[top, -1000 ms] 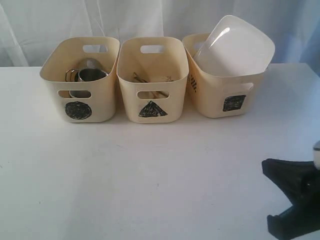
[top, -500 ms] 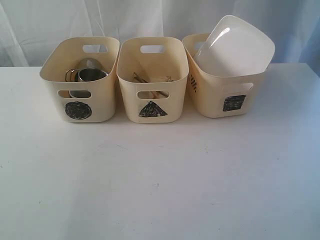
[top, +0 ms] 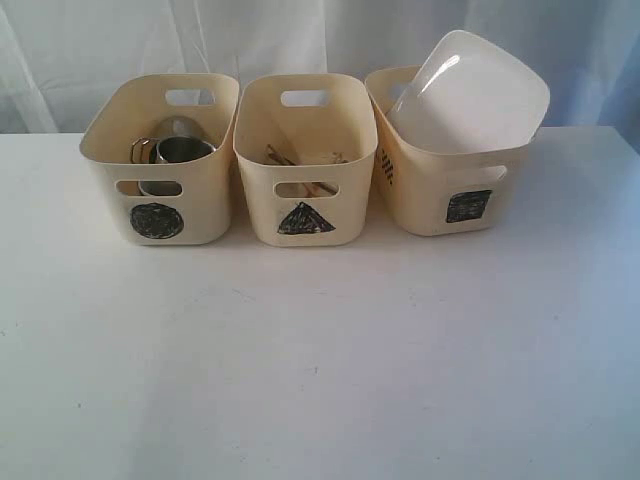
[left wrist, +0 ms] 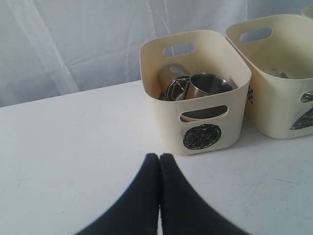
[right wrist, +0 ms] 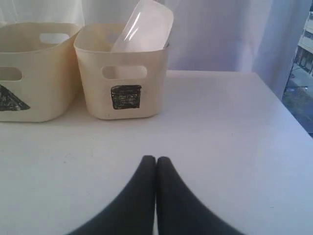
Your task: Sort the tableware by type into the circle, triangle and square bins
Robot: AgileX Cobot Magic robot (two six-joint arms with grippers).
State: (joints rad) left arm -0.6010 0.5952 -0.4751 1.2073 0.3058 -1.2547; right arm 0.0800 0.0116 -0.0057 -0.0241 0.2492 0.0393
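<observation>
Three cream plastic tubs sit in a row at the back of the white counter (top: 320, 380) in the exterior view. On the left, the circle-marked tub (top: 205, 212) holds steel handled mugs (top: 183, 150). In the middle, the triangle-marked tub (top: 258, 205) has wooden chopsticks (top: 281, 157) down inside. On the right, the large white square plate (top: 475, 95) leans tilted in the square-marked tub (top: 425, 205), poking up well over its rim.

Left wrist view: the left pincer (left wrist: 159, 157) is clenched, black tips pressed together on nothing, over bare counter near the circle-marked tub.

Right wrist view: the right pincer (right wrist: 156, 159) is pinched closed and empty too, facing the square-marked tub and its plate.
</observation>
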